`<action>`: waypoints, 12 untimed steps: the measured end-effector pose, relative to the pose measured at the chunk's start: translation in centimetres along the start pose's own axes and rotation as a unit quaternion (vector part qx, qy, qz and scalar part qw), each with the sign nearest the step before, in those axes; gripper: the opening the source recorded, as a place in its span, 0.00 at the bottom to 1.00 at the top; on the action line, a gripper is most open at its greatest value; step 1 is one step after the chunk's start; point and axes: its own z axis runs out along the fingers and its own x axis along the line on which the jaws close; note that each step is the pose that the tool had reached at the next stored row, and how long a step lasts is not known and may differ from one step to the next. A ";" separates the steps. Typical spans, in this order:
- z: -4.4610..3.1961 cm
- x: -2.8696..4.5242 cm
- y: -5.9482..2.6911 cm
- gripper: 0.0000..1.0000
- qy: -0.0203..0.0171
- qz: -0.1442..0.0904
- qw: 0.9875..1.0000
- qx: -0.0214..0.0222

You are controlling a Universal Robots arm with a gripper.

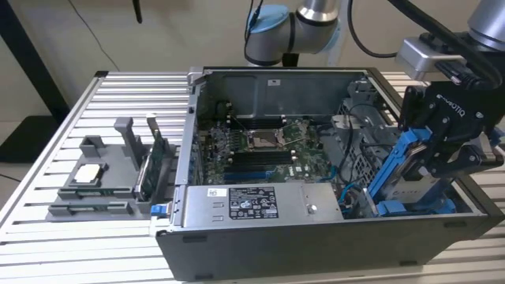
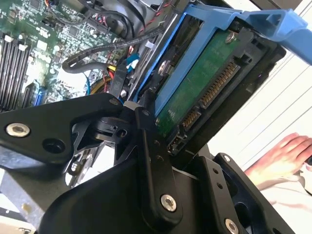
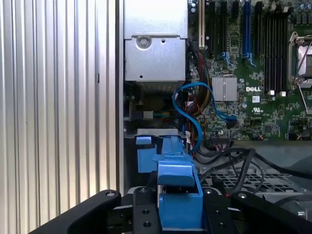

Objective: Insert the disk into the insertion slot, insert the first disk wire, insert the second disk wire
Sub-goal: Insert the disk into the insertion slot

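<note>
Open computer case (image 1: 261,260) on a slatted metal table (image 1: 118,94). The claw (image 1: 426,163) is over the case's corner at the exterior view's right, clamped shut on the disk (image 1: 404,188). White lettering on the claw's black body.

The disk is in its blue carrier, tilted steeply. Its lower end is down at the blue fittings of the insertion slot (image 1: 414,207), just beside the end of the power-supply box (image 1: 252,201). Can't tell if it is seated.

In the second wrist view the disk (image 2: 195,92) shows its green board and connector pins, with a person's hand (image 2: 287,151) outside the case. In the first wrist view the carrier's blue end (image 3: 178,192) sits between the black claw links, the slot (image 3: 146,151) beyond it.

The power-supply box has a black-and-white printed label. The motherboard (image 1: 268,148) has a white logo, blue cables (image 3: 195,107) looped over it. A grey parts holder (image 1: 94,177) sits on the table near its edge at the exterior view's left.
</note>
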 end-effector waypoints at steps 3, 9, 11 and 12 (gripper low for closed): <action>0.01 0.00 0.00 0.33 0.000 0.000 1.000 0.000; -0.01 0.00 0.00 0.41 0.000 0.000 1.000 0.000; -0.37 0.00 0.02 0.41 0.000 0.000 1.000 -0.001; -0.54 0.00 0.03 0.41 0.000 0.000 1.000 -0.001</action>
